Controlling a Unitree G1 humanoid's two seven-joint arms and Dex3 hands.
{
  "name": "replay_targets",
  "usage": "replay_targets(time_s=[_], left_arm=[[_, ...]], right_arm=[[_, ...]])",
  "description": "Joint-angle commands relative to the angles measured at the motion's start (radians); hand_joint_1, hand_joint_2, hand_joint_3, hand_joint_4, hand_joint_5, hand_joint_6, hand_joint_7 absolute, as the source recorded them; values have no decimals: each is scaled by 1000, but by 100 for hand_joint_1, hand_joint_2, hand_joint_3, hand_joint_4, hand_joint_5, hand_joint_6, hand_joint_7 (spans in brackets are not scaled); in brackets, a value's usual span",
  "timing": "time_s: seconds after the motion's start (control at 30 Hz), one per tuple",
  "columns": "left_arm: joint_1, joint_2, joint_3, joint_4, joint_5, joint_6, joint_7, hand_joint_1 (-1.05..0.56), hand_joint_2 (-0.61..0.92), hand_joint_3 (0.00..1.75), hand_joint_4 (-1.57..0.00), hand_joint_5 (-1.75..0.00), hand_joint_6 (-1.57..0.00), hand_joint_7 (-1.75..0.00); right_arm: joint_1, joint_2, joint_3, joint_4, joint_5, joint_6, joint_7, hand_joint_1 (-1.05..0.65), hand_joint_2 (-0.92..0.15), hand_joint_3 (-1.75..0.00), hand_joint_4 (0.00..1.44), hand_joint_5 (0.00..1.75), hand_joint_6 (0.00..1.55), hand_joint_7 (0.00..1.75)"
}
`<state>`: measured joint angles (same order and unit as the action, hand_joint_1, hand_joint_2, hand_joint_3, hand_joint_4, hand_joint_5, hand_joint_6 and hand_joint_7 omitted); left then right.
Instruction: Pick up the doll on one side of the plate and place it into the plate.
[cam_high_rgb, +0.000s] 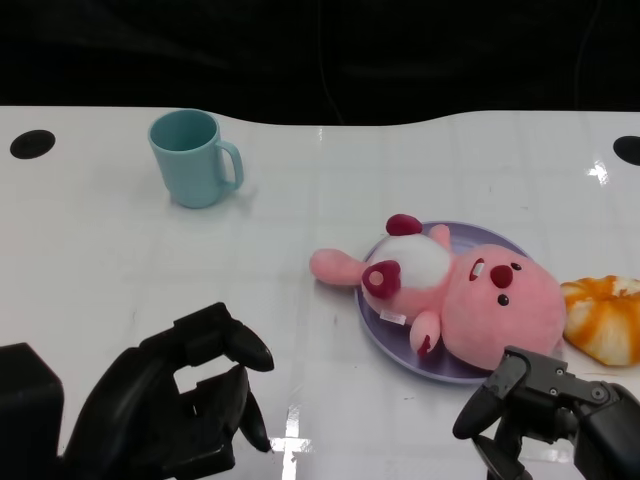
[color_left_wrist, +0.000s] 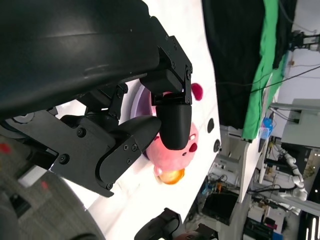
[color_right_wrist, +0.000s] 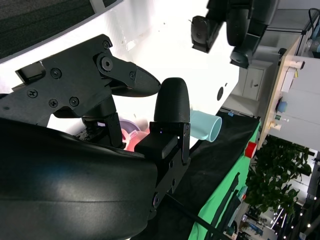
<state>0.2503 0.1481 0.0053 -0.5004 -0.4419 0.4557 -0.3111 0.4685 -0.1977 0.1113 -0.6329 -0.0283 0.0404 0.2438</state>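
A pink plush doll (cam_high_rgb: 470, 295) lies on its back on the purple plate (cam_high_rgb: 392, 347) at the table's right, its tail hanging over the plate's left rim. My left hand (cam_high_rgb: 175, 410) hovers at the lower left, well apart from the plate, fingers loosely apart and empty. At the lower right, my right hand (cam_high_rgb: 545, 400) sits just in front of the plate, also empty. The left wrist view shows the doll's face (color_left_wrist: 192, 145) past my fingers (color_left_wrist: 175, 120). In the right wrist view a bit of pink doll (color_right_wrist: 135, 142) shows beneath my fingers (color_right_wrist: 170, 107).
A light blue mug (cam_high_rgb: 195, 157) stands at the back left, also seen as the mug (color_right_wrist: 205, 126) in the right wrist view. An orange-and-white bread-like toy (cam_high_rgb: 605, 315) lies just right of the plate. Black holes mark the table's far corners (cam_high_rgb: 32, 143).
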Motion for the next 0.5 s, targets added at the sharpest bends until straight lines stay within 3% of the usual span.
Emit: replay_targets(time_s=[0.03,0.5], left_arm=[[4,18,1,28,-10,-8,-29,-27,54,124,-77,-175,-60,-166],[7,42,8,37,-15,33,-33,-30,54,120,-79,-175,-62,-166]], right_arm=[[11,-17,-24,-13,19,0,8,-23,-68,-84,66,165,58,130],[38,-15,-23,-39,15,9,3,-21,-68,-84,65,166,58,132]])
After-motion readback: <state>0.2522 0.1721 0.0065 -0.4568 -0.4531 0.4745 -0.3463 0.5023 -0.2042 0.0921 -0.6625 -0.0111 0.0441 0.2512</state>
